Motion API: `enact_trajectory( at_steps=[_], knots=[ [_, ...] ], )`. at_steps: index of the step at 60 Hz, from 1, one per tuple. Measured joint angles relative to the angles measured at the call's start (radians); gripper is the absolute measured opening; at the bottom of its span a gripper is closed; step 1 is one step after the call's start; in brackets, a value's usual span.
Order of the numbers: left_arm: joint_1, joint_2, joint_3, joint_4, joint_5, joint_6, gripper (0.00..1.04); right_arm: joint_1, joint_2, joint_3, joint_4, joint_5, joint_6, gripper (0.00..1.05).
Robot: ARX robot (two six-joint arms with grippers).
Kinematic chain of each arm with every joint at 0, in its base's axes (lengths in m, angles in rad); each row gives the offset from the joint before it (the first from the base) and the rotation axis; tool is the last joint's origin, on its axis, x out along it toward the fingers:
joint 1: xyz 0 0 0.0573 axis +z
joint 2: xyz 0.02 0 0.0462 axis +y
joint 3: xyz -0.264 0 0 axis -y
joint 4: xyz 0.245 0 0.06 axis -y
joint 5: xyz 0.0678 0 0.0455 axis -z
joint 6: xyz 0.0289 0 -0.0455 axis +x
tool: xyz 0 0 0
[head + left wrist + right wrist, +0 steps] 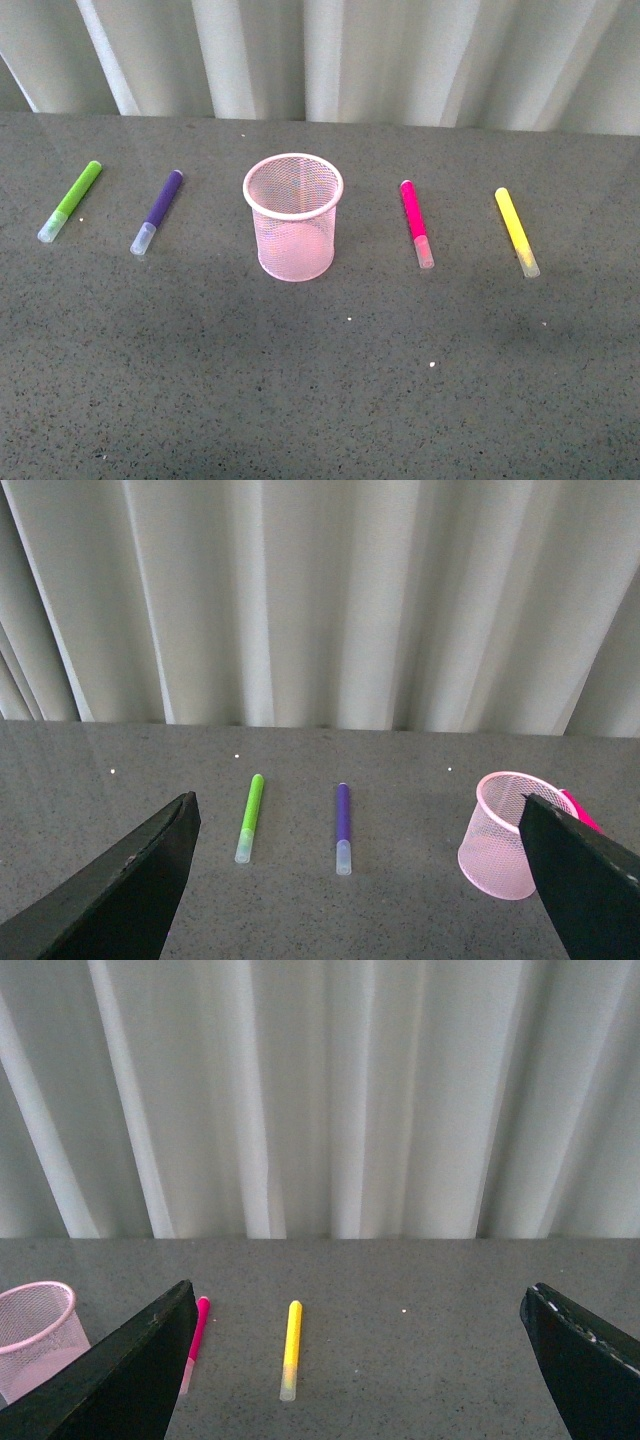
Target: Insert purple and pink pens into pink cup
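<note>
Spread wide, empty: left claw point(356, 802), right claw point(360, 1287). Purple pen point(158, 211) frame-left of cup point(294, 245), pink pen point(415, 220) frame-right: grip mid-barrel, upend over rim.

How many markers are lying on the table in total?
4. The green marker lies far left, the purple marker just left of the pink cup, the pink marker right of it, the yellow marker far right. None seems hidden.

The right gripper point(360, 1287) has its black jaws spread wide above a grey speckled tabletop point(430, 1380). A yellow marker with a clear cap point(291, 1345) lies there. Left of it is a magenta-pink marker point(199, 1325), then a pale pink wire-mesh cup point(45, 1345). A white pleated curtain point(320, 1090) hangs at the far edge.
</note>
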Motion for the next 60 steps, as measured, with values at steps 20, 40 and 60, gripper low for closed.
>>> enact_trajectory(
  at_steps=[20, 40, 60],
  knots=[
    [0.000, 0.000, 0.000, 0.000, 0.000, 0.000, 0.98, 0.000, 0.000, 0.000, 0.000, 0.000, 0.000, 0.98],
    [0.000, 0.000, 0.000, 0.000, 0.000, 0.000, 0.98, 0.000, 0.000, 0.000, 0.000, 0.000, 0.000, 0.98],
    [0.000, 0.000, 0.000, 0.000, 0.000, 0.000, 0.98, 0.000, 0.000, 0.000, 0.000, 0.000, 0.000, 0.98]
  ],
)
